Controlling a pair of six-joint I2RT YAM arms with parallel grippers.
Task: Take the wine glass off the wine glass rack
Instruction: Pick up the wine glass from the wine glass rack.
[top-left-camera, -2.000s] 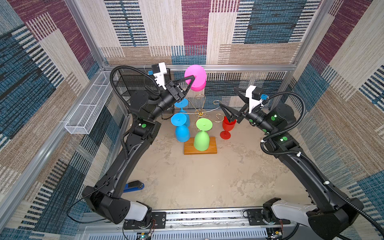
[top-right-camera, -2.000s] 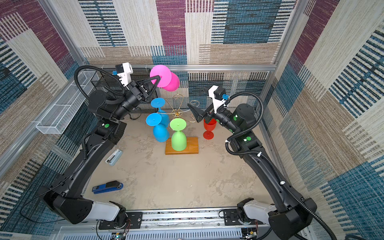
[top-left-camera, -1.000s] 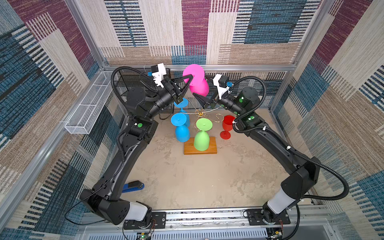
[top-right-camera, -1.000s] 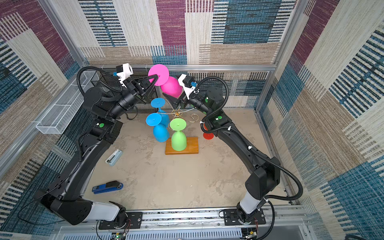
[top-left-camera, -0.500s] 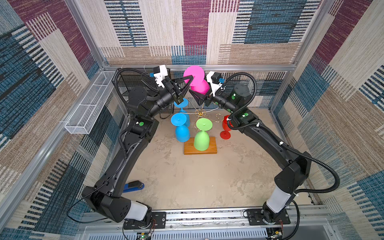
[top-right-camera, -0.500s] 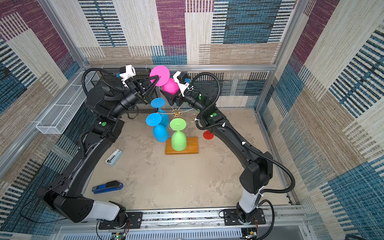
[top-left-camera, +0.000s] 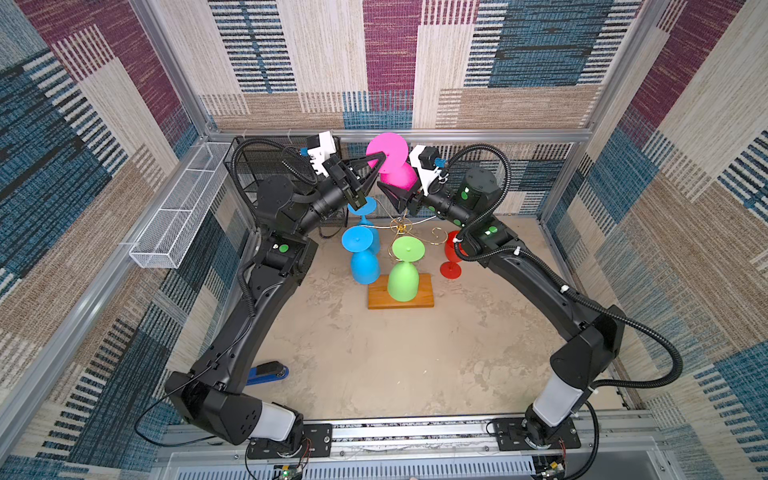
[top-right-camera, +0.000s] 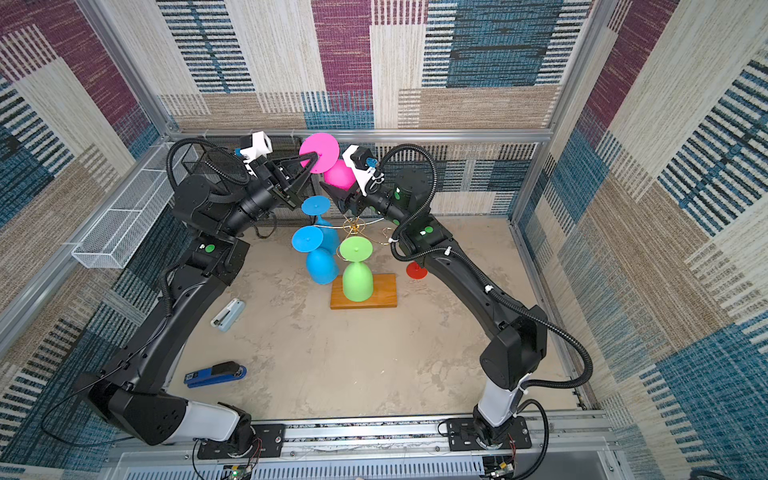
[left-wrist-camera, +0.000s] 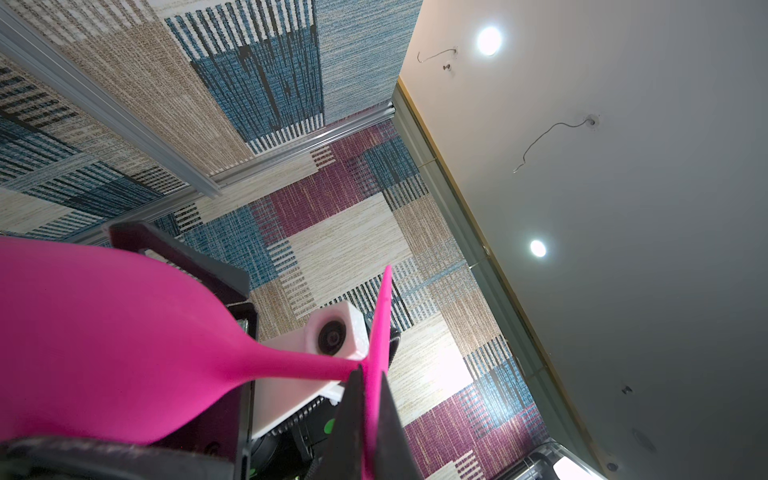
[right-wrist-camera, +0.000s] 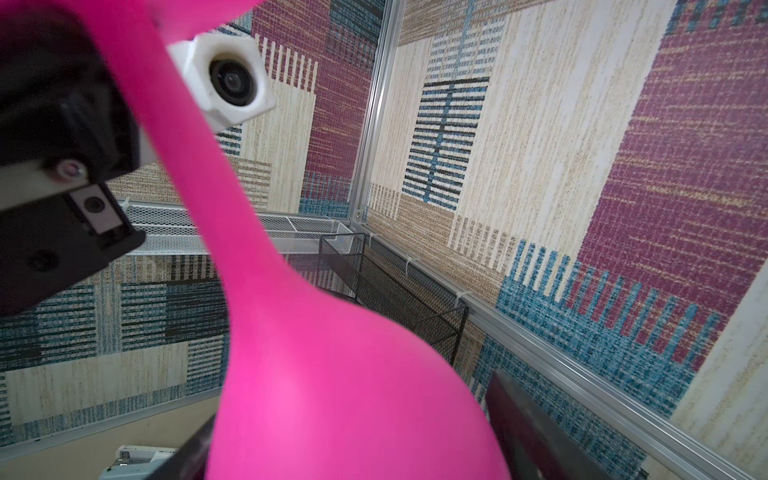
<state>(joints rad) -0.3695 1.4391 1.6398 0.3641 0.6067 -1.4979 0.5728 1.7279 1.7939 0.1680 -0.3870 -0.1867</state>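
A pink wine glass (top-left-camera: 387, 150) (top-right-camera: 319, 150) hangs in the air above the wine glass rack (top-left-camera: 399, 226) (top-right-camera: 353, 226), clear of its gold wires. My left gripper (top-left-camera: 380, 154) (left-wrist-camera: 370, 374) is shut on the rim of the glass's foot (left-wrist-camera: 377, 328). My right gripper (top-left-camera: 398, 183) (right-wrist-camera: 353, 428) straddles the pink bowl (right-wrist-camera: 332, 395). It is open, with a finger (right-wrist-camera: 515, 411) close up to each side of the bowl. Two blue glasses (top-left-camera: 363, 257) and a green glass (top-left-camera: 404, 274) hang upside down on the rack over its wooden base (top-left-camera: 422, 293).
A red glass (top-left-camera: 451, 259) stands upright on the floor right of the rack. A black mesh shelf (top-left-camera: 266, 166) fills the back left corner and a white wire basket (top-left-camera: 178, 216) lines the left wall. A blue stapler (top-right-camera: 216, 374) and a pale one (top-right-camera: 227, 314) lie at the front left.
My right arm has swung in from beside the red glass to the pink glass's bowl, and its jaws have narrowed around it. My left gripper has kept the glass raised, almost still.
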